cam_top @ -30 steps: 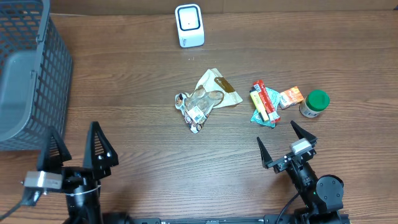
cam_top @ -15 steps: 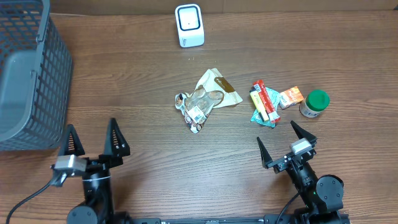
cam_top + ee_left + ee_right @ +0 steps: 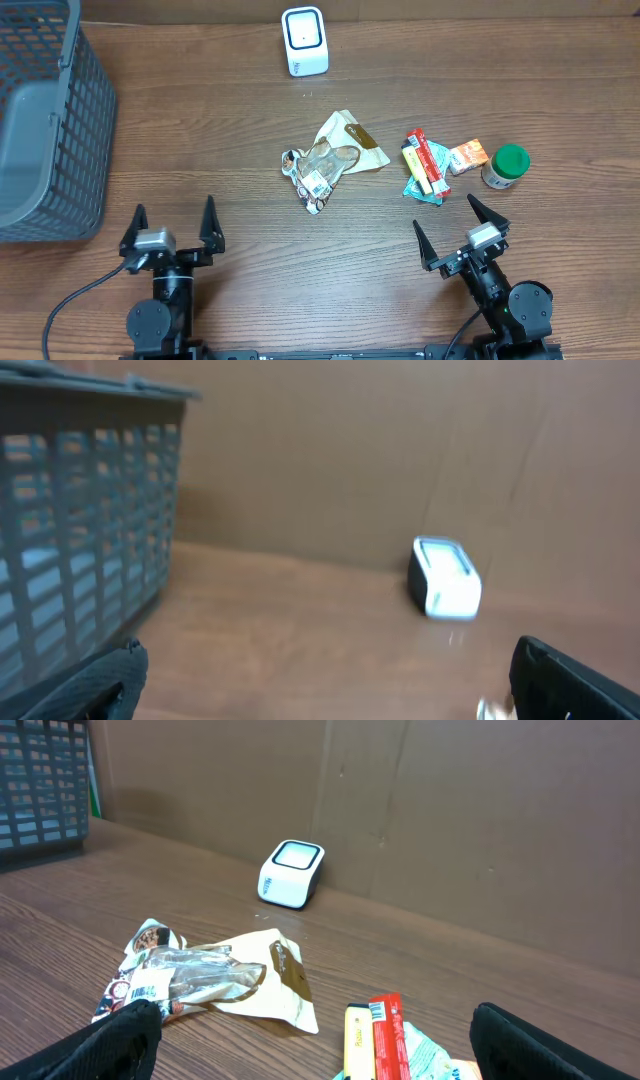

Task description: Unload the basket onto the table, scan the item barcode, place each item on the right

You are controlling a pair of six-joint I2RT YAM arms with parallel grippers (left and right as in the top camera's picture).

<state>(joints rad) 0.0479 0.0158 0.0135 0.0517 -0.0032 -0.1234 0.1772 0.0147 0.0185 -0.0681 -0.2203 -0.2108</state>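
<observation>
While the basket stands far left, the jar sits capped.

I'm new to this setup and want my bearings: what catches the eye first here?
The clutter mid-table stands out: a crumpled clear snack bag overlapping a tan packet, with red and yellow packs and a green-lidded jar to its right. A white scanner stands at the far edge and a grey basket fills the left side. The left gripper and right gripper stand open at the near edge.
</observation>
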